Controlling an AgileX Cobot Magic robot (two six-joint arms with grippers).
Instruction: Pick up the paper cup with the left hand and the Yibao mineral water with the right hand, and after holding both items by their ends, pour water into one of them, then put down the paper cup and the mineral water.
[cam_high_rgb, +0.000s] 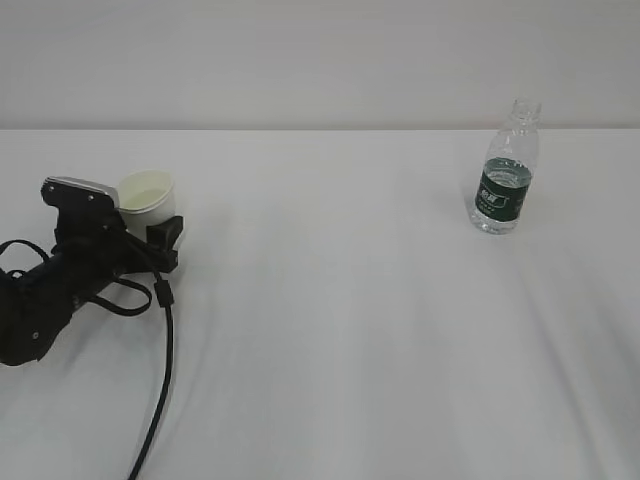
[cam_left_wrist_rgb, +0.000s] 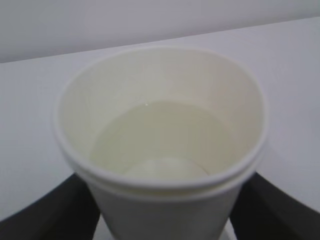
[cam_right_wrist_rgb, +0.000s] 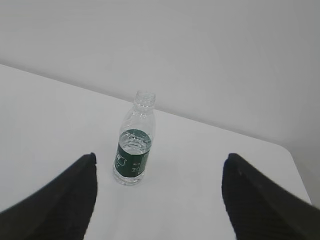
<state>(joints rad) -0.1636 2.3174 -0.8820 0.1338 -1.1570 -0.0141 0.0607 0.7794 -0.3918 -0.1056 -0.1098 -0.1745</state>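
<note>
White table (cam_high_rgb: 350, 330) | paper cup (cam_high_rgb: 148, 203) holds water, between spread left hand (cam_high_rgb: 150, 232) | right hand (cam_right_wrist_rgb: 159, 200) wide

The paper cup (cam_high_rgb: 148, 203) looks matt and smooth. Right of it, the Yibao mineral water (cam_high_rgb: 506, 171) is clear glossy ribbed plastic. The table (cam_high_rgb: 350, 330) is matt white.

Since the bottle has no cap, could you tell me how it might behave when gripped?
The Yibao mineral water is thin, clear, ribbed plastic, so it would probably flex under squeeze. It looks only part full, hence likely light and tippable. With the neck open, tilting could spill.
</note>
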